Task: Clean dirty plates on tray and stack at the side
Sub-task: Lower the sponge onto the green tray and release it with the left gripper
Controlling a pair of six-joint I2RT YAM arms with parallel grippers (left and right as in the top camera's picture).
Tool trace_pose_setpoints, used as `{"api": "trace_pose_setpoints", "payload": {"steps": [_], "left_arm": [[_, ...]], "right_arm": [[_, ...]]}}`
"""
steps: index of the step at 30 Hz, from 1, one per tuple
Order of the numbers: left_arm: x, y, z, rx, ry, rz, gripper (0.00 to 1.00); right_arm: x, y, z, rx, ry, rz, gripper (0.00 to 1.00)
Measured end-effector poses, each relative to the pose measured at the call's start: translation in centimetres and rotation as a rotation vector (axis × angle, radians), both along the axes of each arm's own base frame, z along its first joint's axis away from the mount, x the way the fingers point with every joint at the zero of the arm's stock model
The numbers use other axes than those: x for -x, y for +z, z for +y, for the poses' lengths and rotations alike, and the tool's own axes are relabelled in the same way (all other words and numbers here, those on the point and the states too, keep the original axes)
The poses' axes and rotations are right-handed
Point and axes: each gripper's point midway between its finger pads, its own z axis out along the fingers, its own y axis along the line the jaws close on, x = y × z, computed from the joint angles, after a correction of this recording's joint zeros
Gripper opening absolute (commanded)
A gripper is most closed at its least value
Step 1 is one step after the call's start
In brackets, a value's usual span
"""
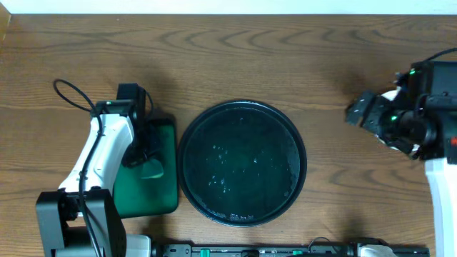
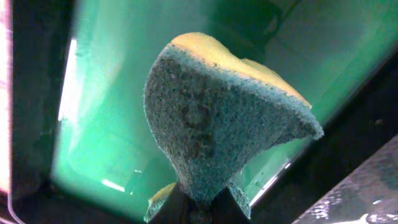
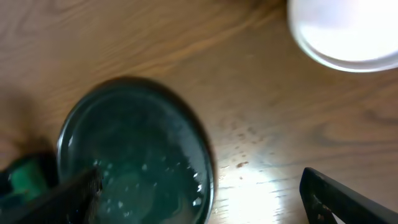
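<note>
Brown wood-grain table [image 1: 285,57], with a pale wall strip along the 12 o'clock edge. Large round glossy black tray [image 1: 243,143] sat at centre, wet with droplets. Left gripper [image 2: 198,210] hung over the dark green rectangular tray [image 1: 161,193] at 9 o'clock, clenched on a blue-and-yellow sponge [image 2: 217,124]. Right gripper [image 3: 199,180] was at 3 o'clock, jaws spread and empty. A small round white plate [image 3: 348,31] lay on the wood beside it, off the black tray.

The tray [image 1: 242,163] is glossy black, flecked with pale specks. The smaller tray [image 1: 161,190] is dark green. The sponge [image 2: 217,124] has a speckled blue-grey face and yellow back. The plate [image 3: 348,31] is plain white. The counter [image 1: 214,57] is brown with darker wavy grain.
</note>
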Motion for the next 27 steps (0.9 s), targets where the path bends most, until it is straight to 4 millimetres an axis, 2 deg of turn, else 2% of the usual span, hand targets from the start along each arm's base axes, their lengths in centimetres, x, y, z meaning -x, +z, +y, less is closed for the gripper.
{"api": "trace_pose_setpoints", "payload": {"steps": [5, 9, 10, 12, 16, 19, 27], "left_arm": [[0.5, -1.4, -0.1, 0.005, -0.010, 0.024, 0.07], [0.8, -3.1, -0.1, 0.008, -0.019, 0.079, 0.08], [0.8, -3.5, -0.1, 0.009, -0.020, 0.093, 0.12], [0.9, -4.2, -0.1, 0.011, -0.027, 0.117, 0.29], [1.1, -5.0, -0.1, 0.012, -0.025, 0.141, 0.73], [1.1, -5.1, -0.3, 0.020, -0.025, 0.142, 0.78], [1.5, -4.2, -0.4, 0.026, -0.025, 0.139, 0.80]], "right_arm": [[0.8, 0.5, 2.3, 0.000, 0.086, -0.016, 0.99], [1.4, 0.4, 3.3, 0.001, 0.126, 0.000, 0.99], [1.5, 0.3, 3.5, 0.002, 0.132, 0.004, 0.99], [1.7, 0.3, 3.7, 0.003, 0.144, 0.009, 0.99], [1.9, 0.2, 3.9, 0.008, 0.159, 0.014, 0.99], [1.9, 0.2, 3.9, 0.011, 0.164, 0.014, 0.99], [1.9, 0.2, 3.9, 0.012, 0.166, 0.013, 0.99]]}}
